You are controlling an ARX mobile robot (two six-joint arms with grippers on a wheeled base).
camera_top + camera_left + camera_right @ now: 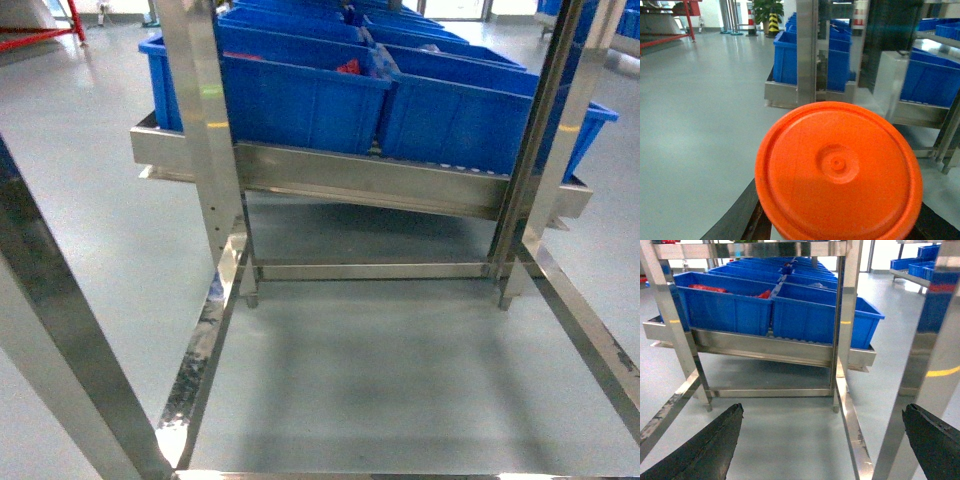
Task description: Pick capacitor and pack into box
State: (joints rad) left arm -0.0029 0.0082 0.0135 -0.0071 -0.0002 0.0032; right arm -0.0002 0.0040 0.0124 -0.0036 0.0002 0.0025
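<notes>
Right gripper (822,440) stands with its two dark fingers wide apart at the bottom corners of its own wrist view, nothing between them, aimed at the steel rack (765,347) and the floor under it. Over on the left arm, the round orange capacitor (837,170) fills most of the wrist view, sitting just in front of the camera; only dark slivers of the left gripper show at the lower edges, but its fingers are closed around it.

From the head view I see blue bins (300,95) lined up on the sloped steel shelf, a few with red contents showing over their rims, too small to name. The pale pink box doesn't show in any view.

To my eye this is a carrying step for the left arm, with the left gripper already holding the capacitor. Doing it well means first getting the box into view. The upright posts (847,315) stand between the arm and the bins, so the left arm should keep the capacitor clear of them. Keeping the left fingers closed until they are over the box looks sensible.
</notes>
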